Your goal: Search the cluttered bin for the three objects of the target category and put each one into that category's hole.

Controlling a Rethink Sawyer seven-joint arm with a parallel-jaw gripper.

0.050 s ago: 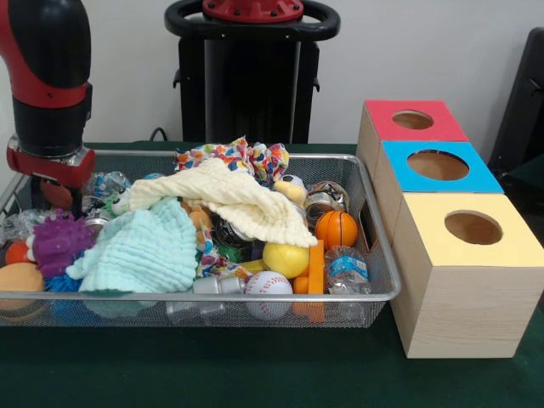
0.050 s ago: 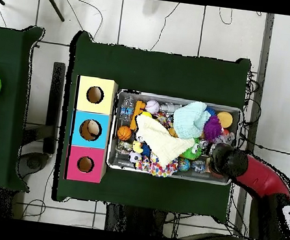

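Progress: you see no target visibly dropped; wire-mesh bin (image 1: pixel 374 293) stays cluttered.
Gripper (image 1: pixel 53 183): at bin's 9 o'clock; jaw state — cannot tell.
Left: all three.

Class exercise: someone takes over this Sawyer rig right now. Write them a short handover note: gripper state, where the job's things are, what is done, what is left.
Gripper: down at one end of the wire bin; cannot tell whether it is open or shut, or holding anything.
Bin: full. Yellow cloth and mint cloth cover much of it. Baseball, small basketball, yellow ball and purple spiky ball lie exposed.
Boxes: red, blue and yellow, beside the bin's other end.
Done: no drop visible.
Left: find three targets, drop each.
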